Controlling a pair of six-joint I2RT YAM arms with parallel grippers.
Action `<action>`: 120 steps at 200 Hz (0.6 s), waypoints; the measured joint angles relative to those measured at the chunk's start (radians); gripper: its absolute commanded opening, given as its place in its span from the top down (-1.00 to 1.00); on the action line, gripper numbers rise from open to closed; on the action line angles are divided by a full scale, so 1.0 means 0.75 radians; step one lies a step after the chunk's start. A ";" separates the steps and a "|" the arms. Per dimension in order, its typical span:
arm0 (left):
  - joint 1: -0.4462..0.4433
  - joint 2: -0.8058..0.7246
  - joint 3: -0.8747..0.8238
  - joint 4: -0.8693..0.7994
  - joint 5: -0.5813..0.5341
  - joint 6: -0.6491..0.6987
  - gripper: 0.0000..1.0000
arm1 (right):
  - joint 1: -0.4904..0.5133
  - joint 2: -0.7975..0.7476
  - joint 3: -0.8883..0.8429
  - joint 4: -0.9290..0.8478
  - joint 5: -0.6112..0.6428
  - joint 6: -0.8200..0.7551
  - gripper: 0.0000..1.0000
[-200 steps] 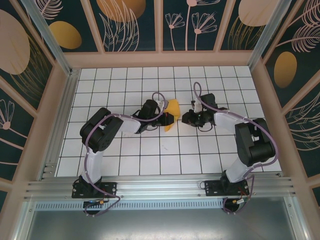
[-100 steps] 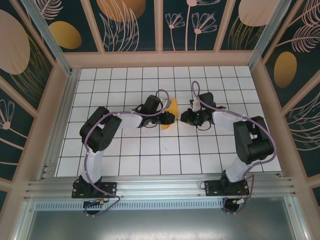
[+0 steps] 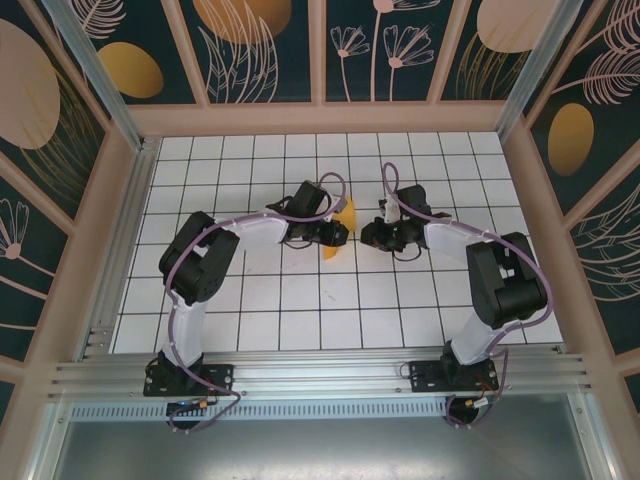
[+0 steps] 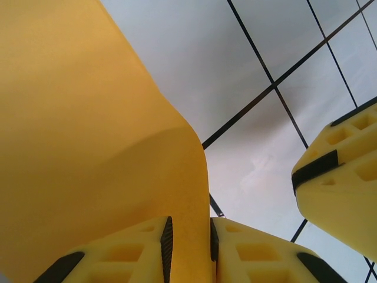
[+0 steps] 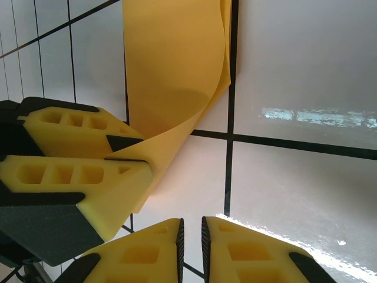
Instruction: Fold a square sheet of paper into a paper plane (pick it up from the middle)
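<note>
The orange sheet of paper [image 3: 345, 213] is folded into a narrow, curling strip [image 5: 171, 65] at mid-table. My left gripper [image 3: 337, 233] is closing on its near end, and the sheet rises between the pads [image 4: 188, 227] in the left wrist view. From there the paper [image 4: 88, 118] bends away to the upper left. In the right wrist view the left gripper's fingers [image 5: 76, 153] stand apart around the paper's lower end just above the tiles. My right gripper [image 3: 368, 236] sits just right of the paper, with its jaws [image 5: 191, 224] part open and empty. I cannot make out a paper plane's dart shape.
The white tiled table [image 3: 300, 300] with black grid lines is walled by a wooden frame [image 3: 320, 118] at the back and sides. A metal rail [image 3: 320, 375] holds both arm bases at the near edge. One right finger [image 4: 341, 177] stands close beside the left jaws.
The left gripper has turned and shifted right over the paper, covering more of it from above. The right gripper has edged slightly left towards it.
</note>
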 measured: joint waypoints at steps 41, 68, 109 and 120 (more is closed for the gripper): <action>0.000 0.000 0.077 -0.117 -0.004 0.064 0.71 | 0.005 0.001 0.000 0.000 0.001 0.000 0.60; 0.000 0.000 0.108 -0.168 0.005 0.081 0.93 | 0.008 0.009 0.000 -0.001 0.015 -0.001 0.62; 0.001 -0.006 0.113 -0.179 0.064 0.004 1.00 | 0.005 0.009 0.005 -0.017 0.049 -0.007 0.62; 0.001 -0.028 0.090 -0.174 0.073 -0.053 1.00 | -0.001 0.009 0.010 -0.034 0.055 -0.016 0.62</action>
